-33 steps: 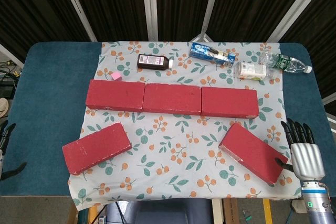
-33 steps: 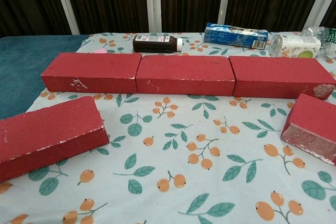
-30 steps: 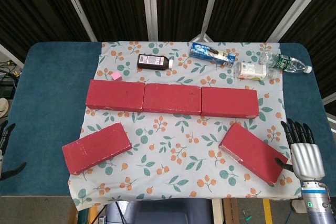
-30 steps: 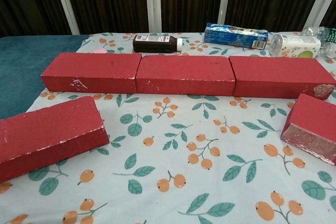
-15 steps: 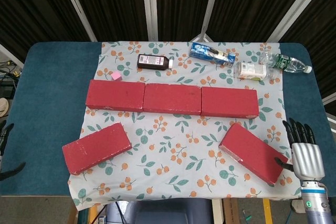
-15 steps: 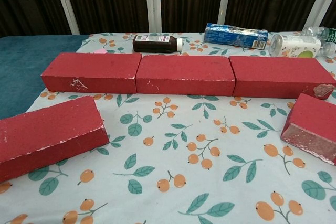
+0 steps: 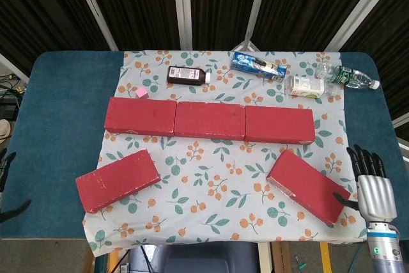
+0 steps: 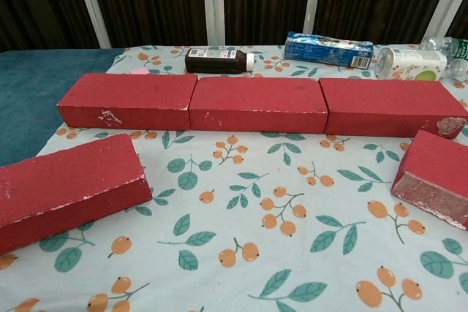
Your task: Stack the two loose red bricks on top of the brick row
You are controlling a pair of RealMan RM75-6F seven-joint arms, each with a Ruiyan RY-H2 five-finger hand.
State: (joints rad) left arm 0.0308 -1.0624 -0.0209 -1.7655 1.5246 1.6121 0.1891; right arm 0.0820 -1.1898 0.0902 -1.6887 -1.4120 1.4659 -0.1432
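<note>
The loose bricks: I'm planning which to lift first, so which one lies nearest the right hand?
The loose brick on the right, angled below the row's right end. Its near corner sits just beside the right hand; the other loose brick lies far across the cloth.

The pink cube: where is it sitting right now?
In the head view, the pink cube lies on the floral cloth just behind the brick row's left end, left of the dark brown bottle.

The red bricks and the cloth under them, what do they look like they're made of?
The loose bricks and the brick row look like lightweight painted foam or a similar mock material rather than fired clay: matte, grainy red skin with pale chips at edges and corners. The cloth looks like thin printed fabric or vinyl, smooth, with orange fruit and leaf print; which one is unclear.
</note>
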